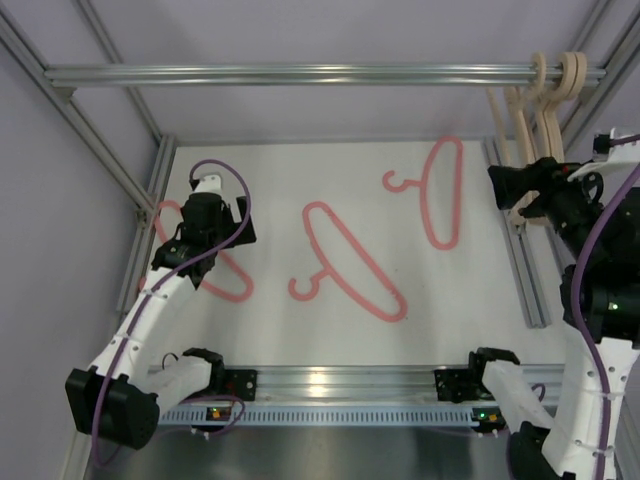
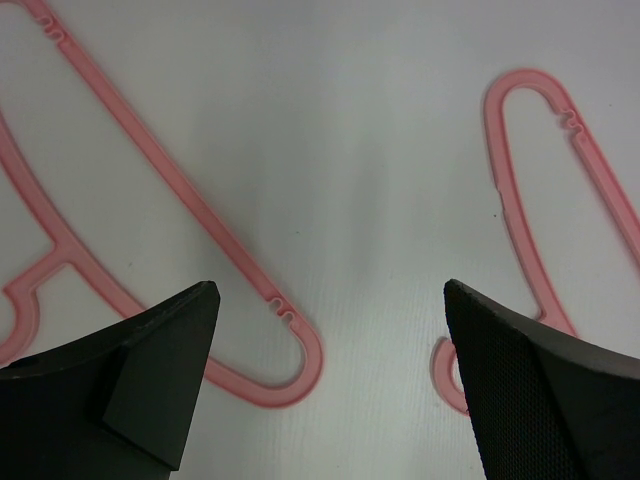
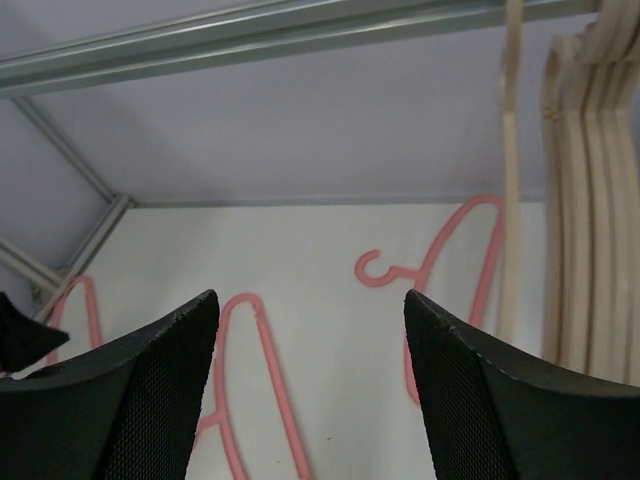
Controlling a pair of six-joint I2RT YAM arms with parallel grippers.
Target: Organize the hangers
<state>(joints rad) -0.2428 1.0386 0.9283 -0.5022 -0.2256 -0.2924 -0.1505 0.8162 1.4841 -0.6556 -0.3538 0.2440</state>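
Observation:
Three pink hangers lie flat on the white table: one at the left (image 1: 228,285), one in the middle (image 1: 352,265), one at the back right (image 1: 441,192). Several beige hangers (image 1: 548,100) hang by their hooks at the right end of the overhead rail (image 1: 300,73). My left gripper (image 1: 205,232) hovers open over the left pink hanger (image 2: 170,190), nothing between its fingers (image 2: 150,380). My right gripper (image 1: 503,187) is raised just left of the hanging beige hangers (image 3: 590,200), open and empty; one beige hanger (image 3: 510,170) hangs slightly apart from the bunch.
Aluminium frame bars border the table: a slanted post at the left (image 1: 100,150), a bar along the right side (image 1: 527,270), and the front rail (image 1: 350,380) carrying both arm bases. The middle pink hanger (image 2: 520,200) lies just right of my left fingers.

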